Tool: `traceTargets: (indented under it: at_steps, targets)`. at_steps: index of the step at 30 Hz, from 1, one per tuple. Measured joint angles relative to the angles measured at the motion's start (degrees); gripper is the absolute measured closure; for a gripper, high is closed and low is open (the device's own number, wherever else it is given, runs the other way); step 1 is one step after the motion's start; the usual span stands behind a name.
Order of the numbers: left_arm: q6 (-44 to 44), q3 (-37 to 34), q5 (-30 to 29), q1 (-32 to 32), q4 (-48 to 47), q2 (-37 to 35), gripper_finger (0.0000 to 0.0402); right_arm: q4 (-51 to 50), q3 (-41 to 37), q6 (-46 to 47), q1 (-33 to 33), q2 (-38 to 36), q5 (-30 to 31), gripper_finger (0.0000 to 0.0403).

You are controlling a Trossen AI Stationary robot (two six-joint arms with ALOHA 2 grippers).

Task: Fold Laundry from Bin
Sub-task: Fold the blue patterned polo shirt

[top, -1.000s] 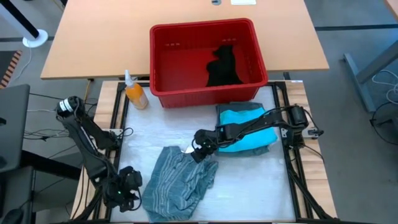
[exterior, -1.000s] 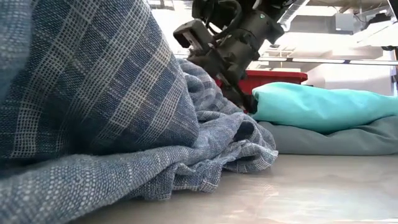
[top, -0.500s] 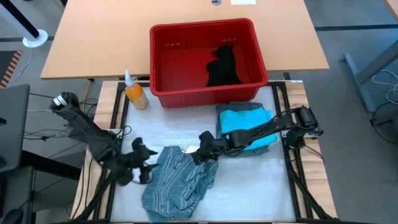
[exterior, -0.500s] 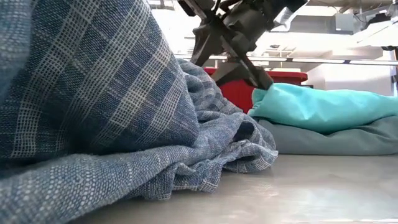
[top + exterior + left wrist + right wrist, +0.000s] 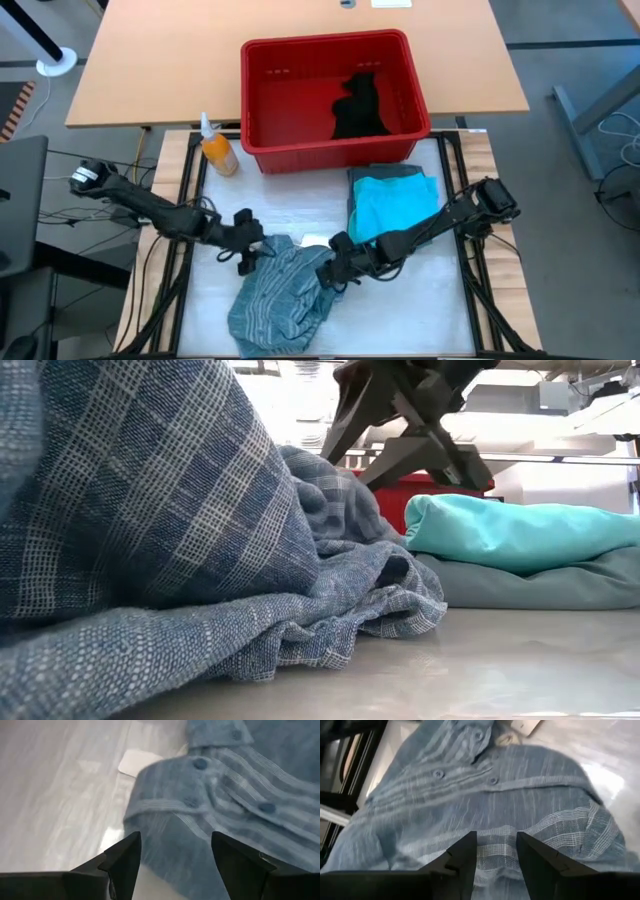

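An orange spray bottle (image 5: pixel 216 148) stands on the desk (image 5: pixel 160 60). A small white tag (image 5: pixel 138 762) lies flat nearby.

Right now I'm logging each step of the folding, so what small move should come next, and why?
Probably both hands close on the striped shirt: the left hand and the right hand sit open over its crumpled cloth near the buttons, at opposite sides, neither gripping yet. It must be pinched before it can be spread flat.

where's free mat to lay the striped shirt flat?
Bare mat: the strip between the red bin and striped shirt, and the near corner below the turquoise stack. Crowded mid-mat: left hand and right hand flank the shirt.
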Motion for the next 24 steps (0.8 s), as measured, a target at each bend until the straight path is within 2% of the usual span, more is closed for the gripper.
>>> traceTargets:
  at_steps: [2, 6, 11, 18, 21, 24]
  targets:
    - [-0.02, -0.49, 0.52, 0.93, 1.18, 0.31, 0.0171, -0.14, 0.0, -0.02, 0.61, 0.2, 0.47, 0.0237]
    - [0.31, -0.77, -3.28, 1.29, 2.6, 1.47, 0.0171, -0.7, 0.0, -0.04, 1.19, 0.28, 1.84, 0.0237]
    - [-0.32, -0.72, 0.17, 2.57, 8.11, 7.25, 0.0171, -1.03, 0.0, -0.49, 1.39, 0.28, 3.75, 0.0237]
    - [-13.43, 1.11, -1.67, 1.08, 9.63, 18.12, 0.0175, -1.16, 0.0, -2.29, 1.39, 0.28, 4.46, 0.0237]
    - [-13.91, 2.69, -2.81, -1.57, 9.68, 20.94, 0.0201, -1.49, 0.0, -2.7, 1.44, 0.28, 4.44, 0.0237]
    - [-14.33, 4.43, -4.28, -3.61, 9.51, 22.94, 0.0257, -1.54, 0.0, -3.87, 1.75, 0.28, 4.43, 0.0237]
